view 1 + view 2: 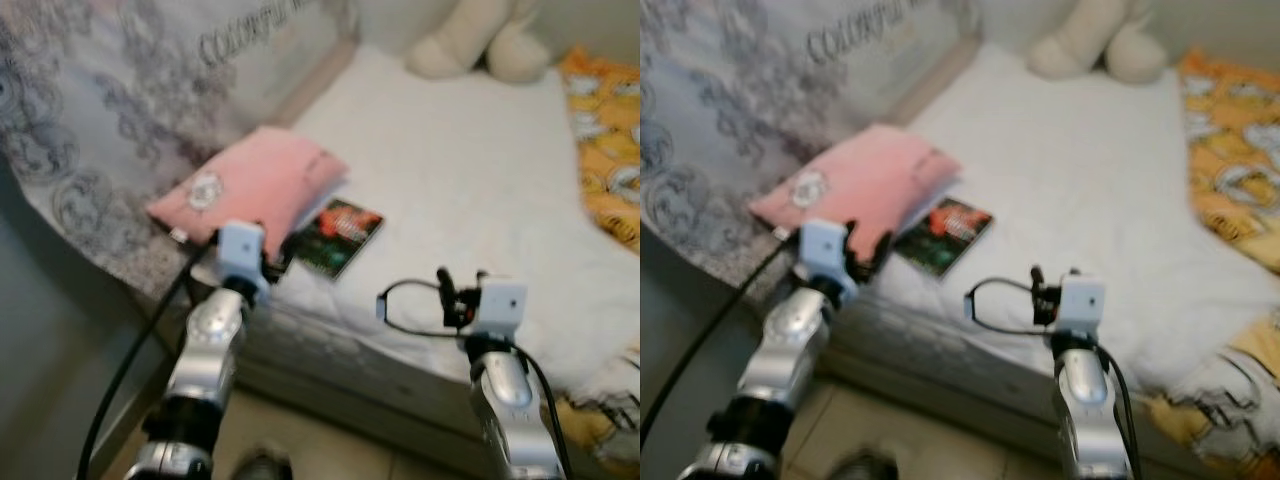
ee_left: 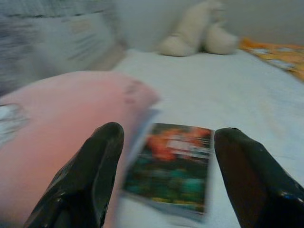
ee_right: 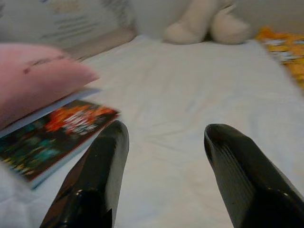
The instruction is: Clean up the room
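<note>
Two grippers hovered at the near edge of a bed. The left gripper point(image 2: 166, 156) was spread wide before one dark, colourful book point(image 1: 338, 236), its cover too blurred to read. The right gripper point(image 3: 164, 156) was also spread, above the white sheet point(image 1: 470, 190). One pink pillow point(image 1: 250, 185) lay beside the book. Farther back sat one cream plush toy point(image 1: 480, 40), its top cut off, beside an orange patterned blanket point(image 1: 605, 150).

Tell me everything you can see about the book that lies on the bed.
The book is thin and rectangular, with a dark cover showing red-orange and green artwork; its title is too blurred to read. It lies flat, closed, cover up, on the white bed cover, near the bed's front edge. It is beside the pink pillow. The left gripper's open fingers point at it, not touching.
</note>
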Robot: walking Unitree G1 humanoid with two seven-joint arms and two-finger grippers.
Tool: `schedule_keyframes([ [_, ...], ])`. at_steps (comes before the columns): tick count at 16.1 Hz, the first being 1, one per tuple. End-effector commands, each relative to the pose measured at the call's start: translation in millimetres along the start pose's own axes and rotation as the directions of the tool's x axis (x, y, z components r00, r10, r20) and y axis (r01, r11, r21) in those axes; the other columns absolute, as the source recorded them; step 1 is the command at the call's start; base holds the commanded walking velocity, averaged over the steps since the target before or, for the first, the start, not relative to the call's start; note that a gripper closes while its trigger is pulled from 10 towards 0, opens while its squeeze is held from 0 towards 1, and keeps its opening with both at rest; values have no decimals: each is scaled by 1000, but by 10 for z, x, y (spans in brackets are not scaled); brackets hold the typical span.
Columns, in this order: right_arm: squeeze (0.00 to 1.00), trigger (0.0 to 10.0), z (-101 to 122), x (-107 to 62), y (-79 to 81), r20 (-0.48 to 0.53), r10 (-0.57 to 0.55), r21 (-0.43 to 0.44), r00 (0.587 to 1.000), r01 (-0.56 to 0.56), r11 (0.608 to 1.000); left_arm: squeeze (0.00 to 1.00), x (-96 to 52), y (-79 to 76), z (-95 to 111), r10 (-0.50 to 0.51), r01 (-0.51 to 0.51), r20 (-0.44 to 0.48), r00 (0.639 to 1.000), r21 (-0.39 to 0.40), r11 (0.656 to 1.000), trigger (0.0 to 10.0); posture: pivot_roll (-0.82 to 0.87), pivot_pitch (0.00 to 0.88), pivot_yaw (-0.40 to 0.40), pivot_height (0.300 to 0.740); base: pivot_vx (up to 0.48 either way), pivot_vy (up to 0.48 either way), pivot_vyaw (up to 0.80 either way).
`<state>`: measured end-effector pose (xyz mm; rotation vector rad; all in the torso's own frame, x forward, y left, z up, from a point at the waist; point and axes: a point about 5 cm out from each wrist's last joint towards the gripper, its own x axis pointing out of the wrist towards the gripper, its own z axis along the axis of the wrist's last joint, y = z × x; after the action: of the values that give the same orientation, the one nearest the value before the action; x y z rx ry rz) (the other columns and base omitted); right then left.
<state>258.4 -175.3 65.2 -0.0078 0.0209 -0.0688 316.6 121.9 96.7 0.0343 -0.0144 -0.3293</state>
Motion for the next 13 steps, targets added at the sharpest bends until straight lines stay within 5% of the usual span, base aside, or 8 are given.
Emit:
schedule_keyframes([
  [1, 0, 10000, -57, -6, 26, -18, -3, 3, 1000, 3, 1000, 0, -29, -1, -62, -27, 27, -21, 999, 36, 999, 10000, -11, 0, 53, 736, 0, -461, 0],
  [2, 0, 10000, -50, 3, 12, -19, -12, -12, 1000, 12, 1000, 0, -56, -5, -105, -38, 38, -34, 999, 26, 999, 10000, -9, 0, 49, 736, 0, -458, 0],
  [3, 1000, 10000, -49, 14, 8, -16, -14, -21, 1000, 14, 1000, 0, -71, 22, -144, -29, 30, -50, 998, 23, 999, 10000, -11, 0, 44, 736, 0, -454, 0],
  [4, 1000, 10000, -38, 19, 7, -4, -7, -31, 1000, 6, 999, 0, -83, 46, -181, -21, 23, -64, 998, 20, 1000, 10000, -10, 0, 37, 736, 0, -454, 0],
  [5, 1000, 10000, -23, -8, -9, 14, -1, -25, 1000, 2, 1000, 643, -95, 75, -226, -13, 15, -76, 997, 33, 999, 10000, -6, 0, 26, 736, 0, -454, 0],
  [6, 1000, 10000, -34, -34, -34, 15, -8, -30, 1000, 8, 1000, 1000, -96, 72, -239, -18, 21, -73, 997, 38, 999, 10000, -2, 0, 8, 736, 300, -371, 0],
  [11, 1000, 10000, -127, -99, -125, -42, -39, -71, 998, 36, 997, 1000, -74, -21, -295, -75, 74, -76, 994, -11, 997, 10000, -10, 0, -28, 736, 326, -348, -230],
  [13, 1000, 10000, -132, -112, -94, -36, -18, -87, 999, 15, 996, 1000, -55, -14, -323, -62, 65, -101, 993, 27, 998, 10000, -9, 0, -21, 736, 373, -154, -550],
])
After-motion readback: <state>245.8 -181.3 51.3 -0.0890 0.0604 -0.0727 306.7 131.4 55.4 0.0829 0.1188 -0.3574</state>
